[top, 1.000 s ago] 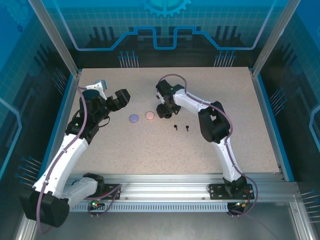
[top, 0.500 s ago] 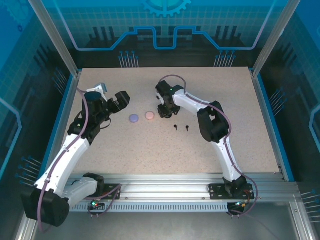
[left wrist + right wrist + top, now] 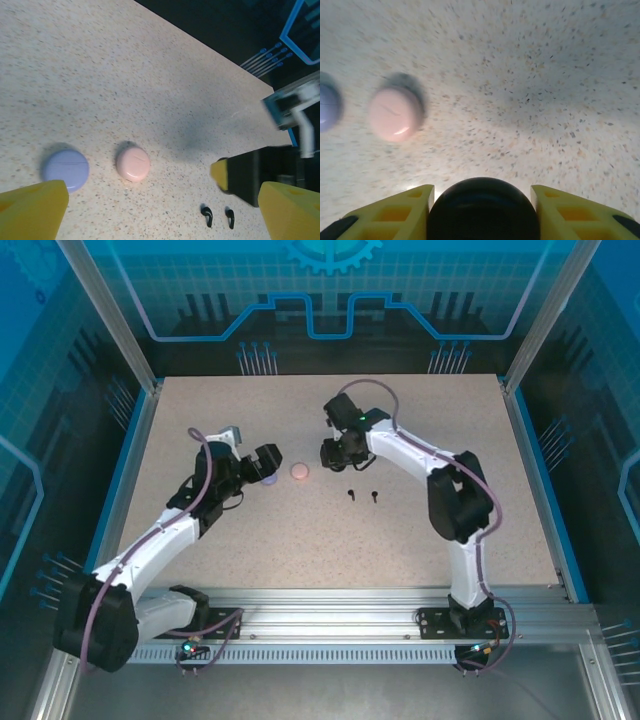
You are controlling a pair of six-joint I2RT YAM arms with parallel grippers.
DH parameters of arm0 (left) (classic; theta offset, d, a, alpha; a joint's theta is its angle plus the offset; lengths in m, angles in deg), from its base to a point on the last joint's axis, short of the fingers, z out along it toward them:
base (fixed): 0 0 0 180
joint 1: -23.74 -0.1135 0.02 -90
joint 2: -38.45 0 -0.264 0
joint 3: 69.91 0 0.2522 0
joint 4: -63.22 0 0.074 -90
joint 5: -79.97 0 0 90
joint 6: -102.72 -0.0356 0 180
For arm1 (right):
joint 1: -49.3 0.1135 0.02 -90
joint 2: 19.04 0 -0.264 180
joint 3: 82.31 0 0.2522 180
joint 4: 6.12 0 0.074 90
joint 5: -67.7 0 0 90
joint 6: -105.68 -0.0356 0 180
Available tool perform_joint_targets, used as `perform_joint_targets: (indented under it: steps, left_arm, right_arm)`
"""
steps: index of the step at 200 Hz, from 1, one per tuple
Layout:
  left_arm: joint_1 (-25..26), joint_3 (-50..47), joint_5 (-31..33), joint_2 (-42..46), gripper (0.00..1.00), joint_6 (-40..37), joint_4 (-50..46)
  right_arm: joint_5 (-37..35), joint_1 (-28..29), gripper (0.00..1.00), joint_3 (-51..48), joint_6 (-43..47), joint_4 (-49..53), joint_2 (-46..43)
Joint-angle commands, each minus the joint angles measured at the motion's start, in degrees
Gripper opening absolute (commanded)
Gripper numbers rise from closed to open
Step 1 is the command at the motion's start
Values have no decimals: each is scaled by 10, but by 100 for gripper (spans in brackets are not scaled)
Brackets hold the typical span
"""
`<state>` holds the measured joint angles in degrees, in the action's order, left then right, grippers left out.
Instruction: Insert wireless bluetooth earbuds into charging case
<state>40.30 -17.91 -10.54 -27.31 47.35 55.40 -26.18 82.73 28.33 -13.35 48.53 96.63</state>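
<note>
Within the last second the left arm (image 3: 175, 530) has come down over the tabletop (image 3: 300, 550), shifting a little toward its middle. The left jaws now hang wide open and empty right by the lilac case (image 3: 65, 168), which lies shut just beside the pink case (image 3: 133, 164), to the left of the centre.

Over the same second the right arm (image 3: 400, 450) has drawn its jaws in around the black case (image 3: 482, 210). In the right wrist view the dark round shell sits between the two yellow fingers (image 3: 390, 212), against both as far as we can tell, so we take it as gripped. That view is smeared, but the case has left the surface.

The black earbuds (image 3: 351, 493) lie loose side by side on the tabletop, near the right jaws on the side toward the near edge, and nothing touches them.

We judge the task to be at an early step: one case is secured, but its lid looks shut and no earbud is seated. The left arm's approach suggests either a second hold to open a lid or a grasp of the lilac case; we cannot say which. The earbuds are tiny, so picking them up will call for a careful pinch
</note>
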Motion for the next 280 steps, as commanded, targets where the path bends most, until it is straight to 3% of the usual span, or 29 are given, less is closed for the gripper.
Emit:
perform_joint_targets:
  steps: [1, 23, 59, 106, 165, 280]
  left_arm:
    - [14, -13, -7, -22, 99, 28, 82]
    - [23, -28, -27, -47, 99, 33, 131]
    - [35, -82, -95, -81, 99, 15, 308]
    - [49, -121, -170, -151, 98, 23, 518]
    - [60, -135, -222, -264, 91, 90, 735]
    - [93, -90, -229, -309, 84, 89, 741]
  right_arm:
    - [12, -5, 38, -43, -138, -49, -63]
    - [11, -5, 38, -91, -239, -95, -107]
    - [-23, 9, 38, -151, -364, -155, -164]
    - [-144, 63, 39, -199, -507, -154, -237]
    - [-228, 109, 38, -190, -579, -122, -257]
    - [-224, 125, 37, -168, -566, -132, -226]
